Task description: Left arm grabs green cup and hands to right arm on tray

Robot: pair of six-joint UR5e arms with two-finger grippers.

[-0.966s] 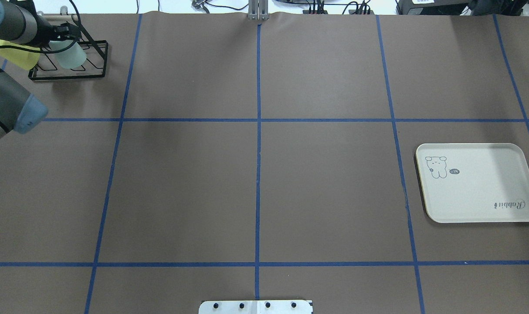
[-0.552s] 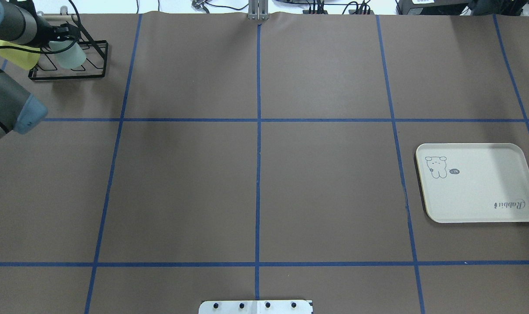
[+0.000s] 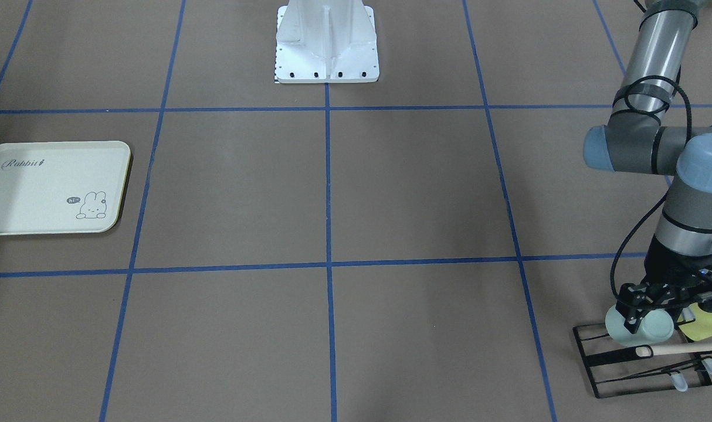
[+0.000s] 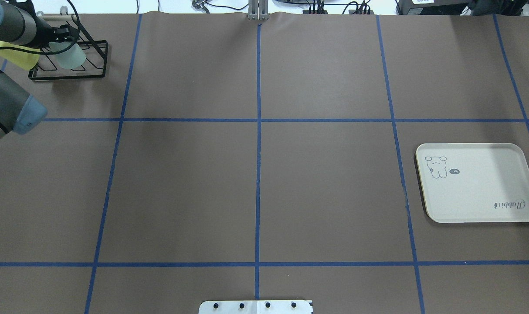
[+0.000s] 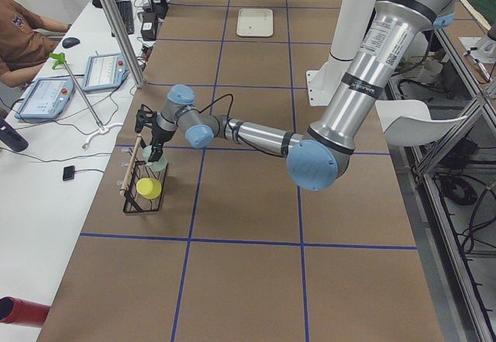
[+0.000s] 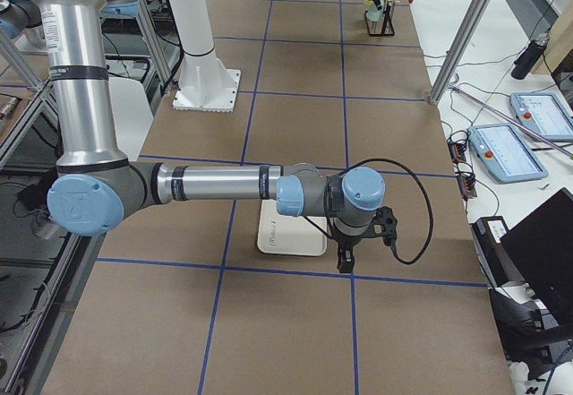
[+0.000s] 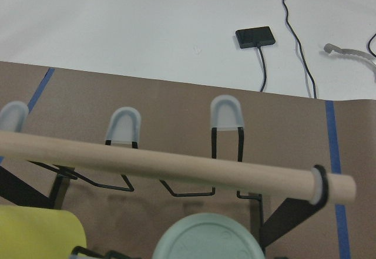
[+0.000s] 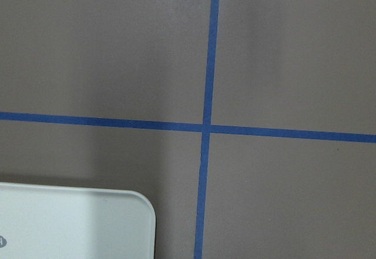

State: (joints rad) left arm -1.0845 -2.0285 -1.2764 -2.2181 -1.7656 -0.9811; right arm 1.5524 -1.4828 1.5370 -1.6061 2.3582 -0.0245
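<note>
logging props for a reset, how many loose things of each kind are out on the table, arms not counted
cups: 2 (green cup, yellow cup, both at the rack)
black wire rack: 1
tray: 1
total: 4

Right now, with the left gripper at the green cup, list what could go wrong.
The green cup sits in the wire rack close to a wooden rod; pulling it out could snag and drag the rack. The left gripper may also bump the yellow cup right beside it.
</note>
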